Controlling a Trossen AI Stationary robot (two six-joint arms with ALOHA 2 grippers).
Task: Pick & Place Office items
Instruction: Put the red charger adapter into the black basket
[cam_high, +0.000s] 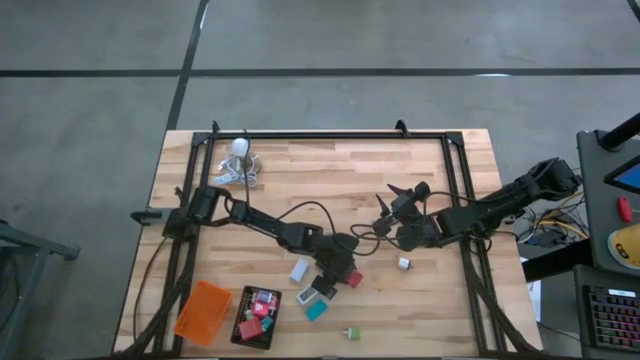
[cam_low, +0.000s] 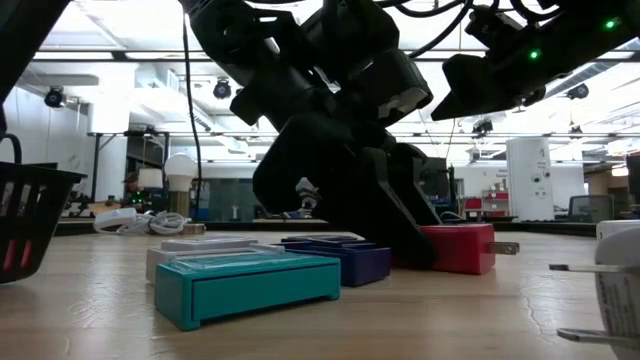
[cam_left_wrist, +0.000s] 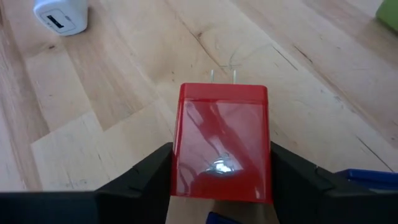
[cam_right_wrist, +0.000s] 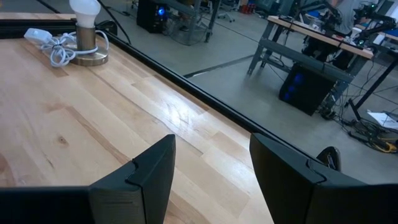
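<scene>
**Left gripper pinches a red plug block**

On the far left of the wooden tabletop (cam_high: 330, 170) lies an orange tray (cam_high: 203, 311). Just beside it is a black tray (cam_high: 256, 317) with small red, pink and teal pieces inside. Toward the back of the tabletop stands a white bulb (cam_high: 239, 149) on a round base with a coiled cord.

The left arm reaches from the left edge toward the middle. Its left gripper (cam_left_wrist: 222, 163) is clamped on a red block (cam_left_wrist: 222, 149). One dark finger presses each side of the block. Two small metal prongs stick out of the block's far end. The block sits low at the tabletop, near the middle front (cam_high: 353, 279).

Close around it lie more little pieces. There is a grey-white block (cam_high: 300, 270), a black-framed piece (cam_high: 306, 296), and a teal block (cam_high: 316, 311). In the low view the teal block (cam_low: 245, 285) is in front, and a dark purple block (cam_low: 345, 260) lies behind it, next to the red one. A tiny green piece (cam_high: 351, 333) sits alone near the front edge.

Further right, a small white charger (cam_high: 404, 264) rests on the wood, apart from the rest.

The right arm comes in from the right side. Its right gripper (cam_right_wrist: 211, 171) hangs above the middle of the tabletop with fingers spread wide and nothing between them.
</scene>
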